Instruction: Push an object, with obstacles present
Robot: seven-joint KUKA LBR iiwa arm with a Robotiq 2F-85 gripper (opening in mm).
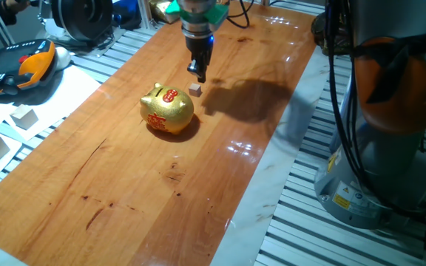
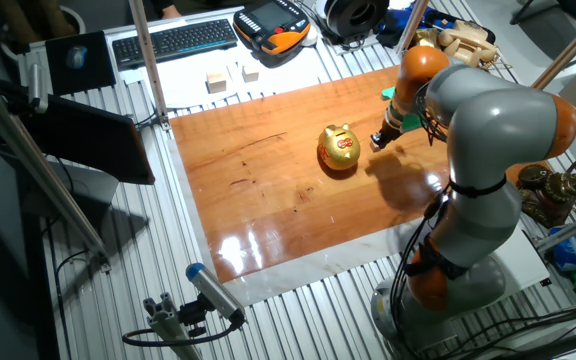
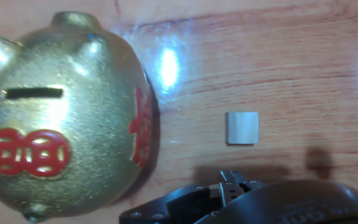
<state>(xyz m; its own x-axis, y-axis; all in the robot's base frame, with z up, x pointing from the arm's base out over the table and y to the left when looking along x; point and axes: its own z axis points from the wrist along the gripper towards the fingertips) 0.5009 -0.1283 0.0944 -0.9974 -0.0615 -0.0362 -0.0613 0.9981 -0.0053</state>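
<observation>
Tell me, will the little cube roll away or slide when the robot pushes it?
The cube will probably slide, not roll: its faces look flat and square. It looks tiny beside the pig, so likely light. The table looks glossy, so it may skid or twist easily off the pincer.

The gold piggy bank [image 3: 61, 112] carries the only clear signs: a red round emblem with strokes like a Chinese character on its back below the coin slot, and a second red mark on its side, too foreshortened to read. A yellow label on the robot's base [image 1: 344, 198] is too small to make out.
</observation>
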